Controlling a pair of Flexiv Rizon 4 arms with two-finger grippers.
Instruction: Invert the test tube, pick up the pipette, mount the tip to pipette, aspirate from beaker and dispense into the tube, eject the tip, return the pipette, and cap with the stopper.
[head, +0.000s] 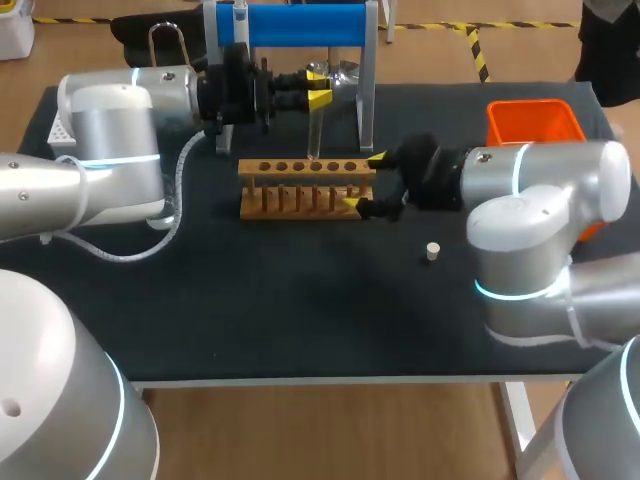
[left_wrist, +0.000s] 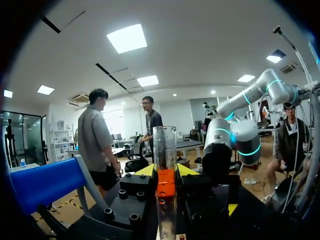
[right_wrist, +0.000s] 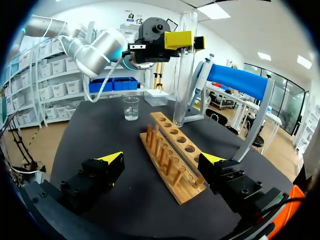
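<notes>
This is a lab. A wooden test-tube rack (head: 305, 187) stands on a black table (head: 250, 290), a glass beaker (right_wrist: 131, 108) past its end, a blue stand (head: 300, 25) beside it.

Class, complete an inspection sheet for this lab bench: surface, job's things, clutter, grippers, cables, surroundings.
Surface: black matte table top.
Job's things: clear glass test tube upright over the wooden tube rack; small white stopper lying loose near the right arm; clear glass beaker beyond the rack; blue-topped stand at the far edge.
Clutter: orange plastic bin far right; white perforated box far left.
Grippers: left gripper shut on the tube; right gripper open, fingers either side of the rack's end.
Cables: pale hose looping from the left arm back to the arm.
Surroundings: nothing seen reaching over the table.
</notes>
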